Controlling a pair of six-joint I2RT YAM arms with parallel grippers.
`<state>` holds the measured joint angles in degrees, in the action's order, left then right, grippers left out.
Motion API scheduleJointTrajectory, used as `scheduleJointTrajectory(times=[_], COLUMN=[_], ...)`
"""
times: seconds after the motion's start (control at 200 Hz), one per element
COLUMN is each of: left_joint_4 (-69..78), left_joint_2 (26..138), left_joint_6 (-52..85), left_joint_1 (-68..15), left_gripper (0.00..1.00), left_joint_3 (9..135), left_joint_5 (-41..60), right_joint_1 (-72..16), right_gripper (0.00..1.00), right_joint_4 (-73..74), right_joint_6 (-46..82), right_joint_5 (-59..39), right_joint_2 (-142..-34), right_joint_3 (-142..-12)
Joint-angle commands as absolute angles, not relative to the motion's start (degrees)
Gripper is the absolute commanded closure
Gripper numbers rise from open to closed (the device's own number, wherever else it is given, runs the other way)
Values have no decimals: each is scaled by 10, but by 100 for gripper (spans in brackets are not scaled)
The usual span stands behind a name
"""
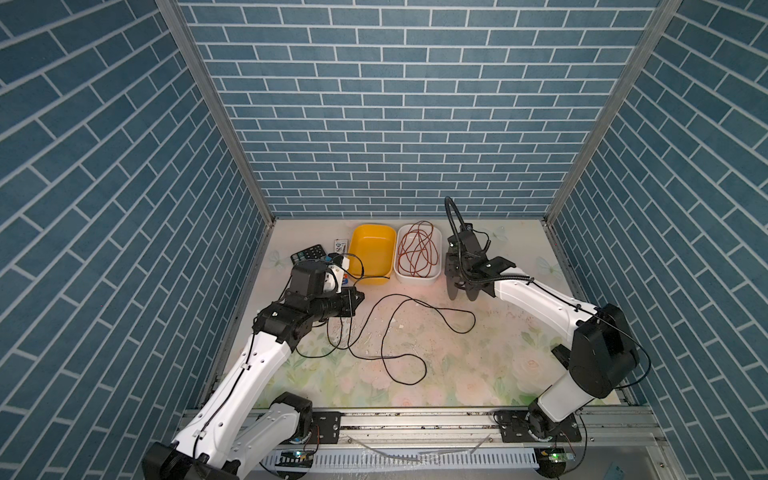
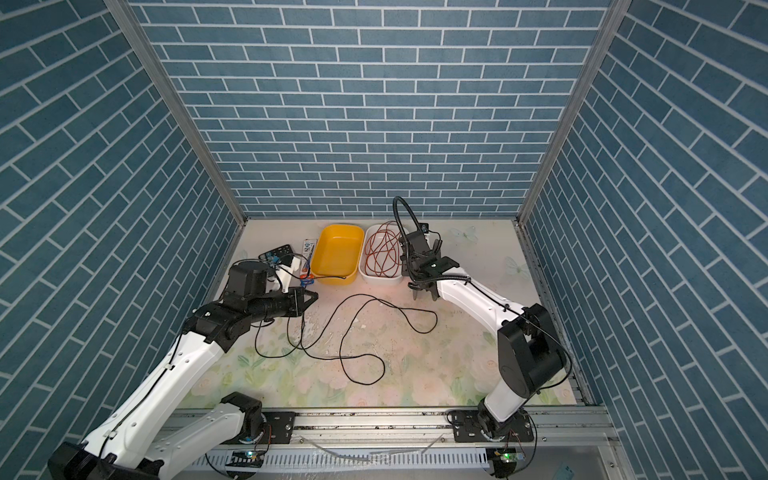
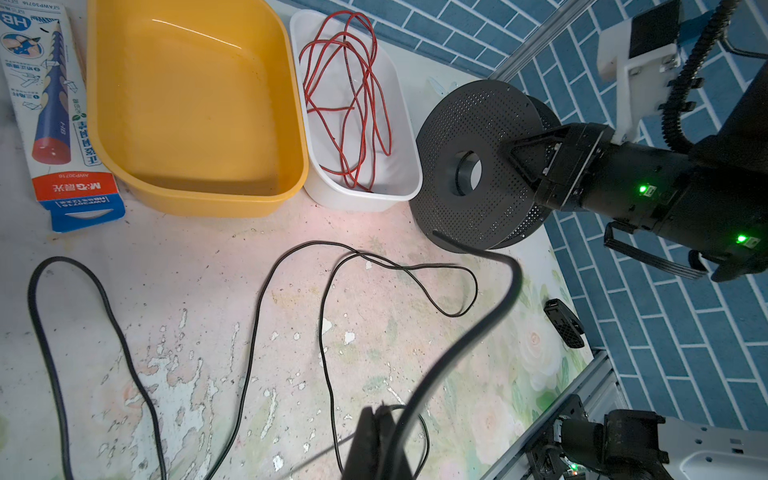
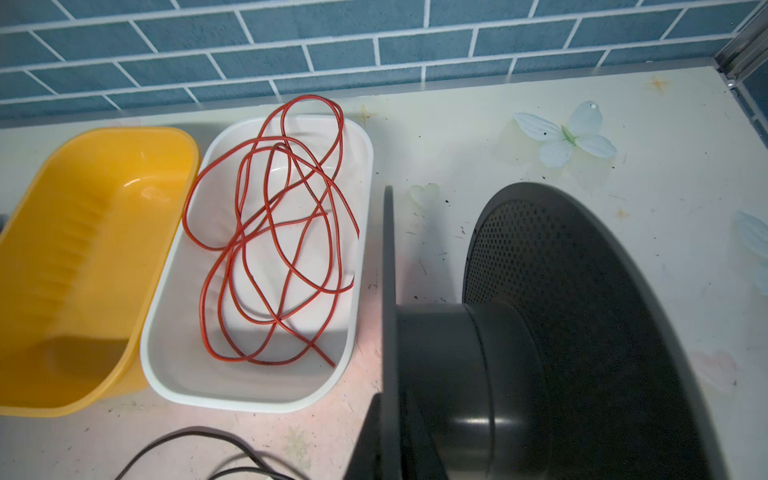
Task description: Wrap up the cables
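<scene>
Your cable (image 1: 475, 322) (image 3: 62, 259) is one long, thin black cord of even thickness, lying slack. Your left fingers (image 3: 368, 440) pinch it close to one end. From the pinch a short tail arcs up through the air, and its tip points toward the spool (image 3: 465, 124) clamped in your right fingers (image 3: 525, 160), well apart from them. The rest drops from your left fingers to the table and sprawls in loose, crossing loops between the two sets of fingers and on the base side of them. One narrow loop reaches near your right fingers without touching. You cannot trace the far end.
</scene>
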<state>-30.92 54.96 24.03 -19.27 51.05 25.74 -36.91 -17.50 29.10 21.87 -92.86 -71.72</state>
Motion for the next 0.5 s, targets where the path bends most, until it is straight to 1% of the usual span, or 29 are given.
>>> scheduleJointTrajectory(times=[0.0,0.22,0.495], left_joint_4=[-296,-294,-290], left_joint_2=[549,548,549], left_joint_6=[240,241,244], left_joint_1=[-193,-193,-193], left_gripper=[100,100,100], left_joint_3=[503,498,494], left_joint_5=[263,263,262], right_joint_1=[-373,-373,-374], right_gripper=[84,81,68], right_joint_4=[-158,-158,-159], right_joint_6=[292,291,286], right_joint_5=[230,223,216], right_joint_2=[-938,-942,-942], right_joint_3=[-726,-728,-729])
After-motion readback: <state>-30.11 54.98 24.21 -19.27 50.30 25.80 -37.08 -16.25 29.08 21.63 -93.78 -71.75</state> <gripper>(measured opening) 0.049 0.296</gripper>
